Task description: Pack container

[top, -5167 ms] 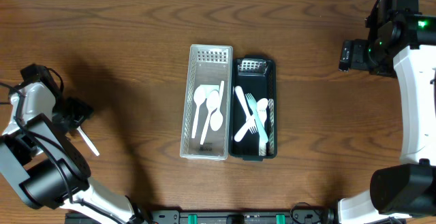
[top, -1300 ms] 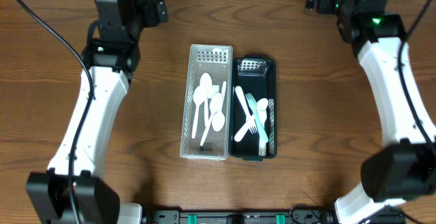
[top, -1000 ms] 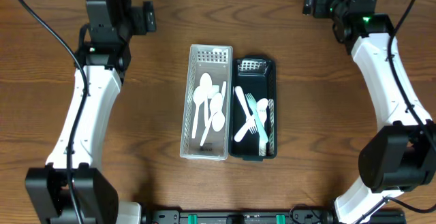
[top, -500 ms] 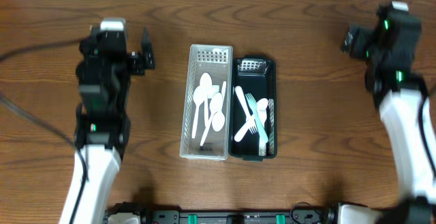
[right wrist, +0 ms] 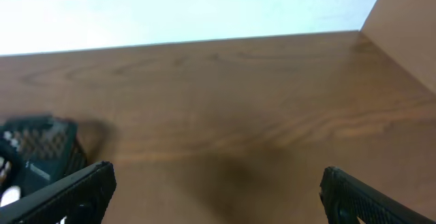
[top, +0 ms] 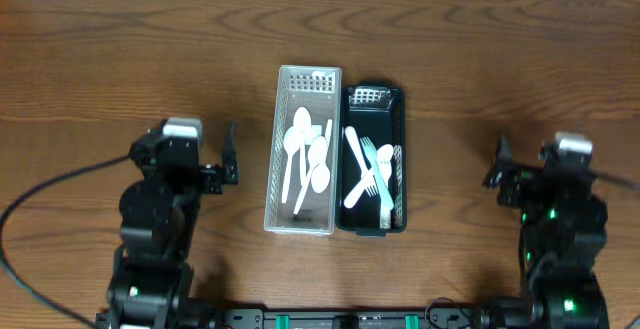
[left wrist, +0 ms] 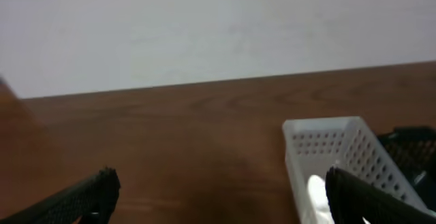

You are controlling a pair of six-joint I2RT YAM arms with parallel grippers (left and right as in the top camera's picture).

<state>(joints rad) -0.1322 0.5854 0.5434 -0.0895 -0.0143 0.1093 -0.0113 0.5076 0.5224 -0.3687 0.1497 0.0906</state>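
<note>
Left gripper (left wrist: 221,183), right gripper (right wrist: 218,176) drawn back — jaws apart (nothing held).

No writing, label, brand, number or sign can be read in any view. The white basket (top: 309,80), the black tray (top: 401,159) and the table (top: 480,59) show plain surfaces only, and both wrist views are too soft to make out any marking.
</note>
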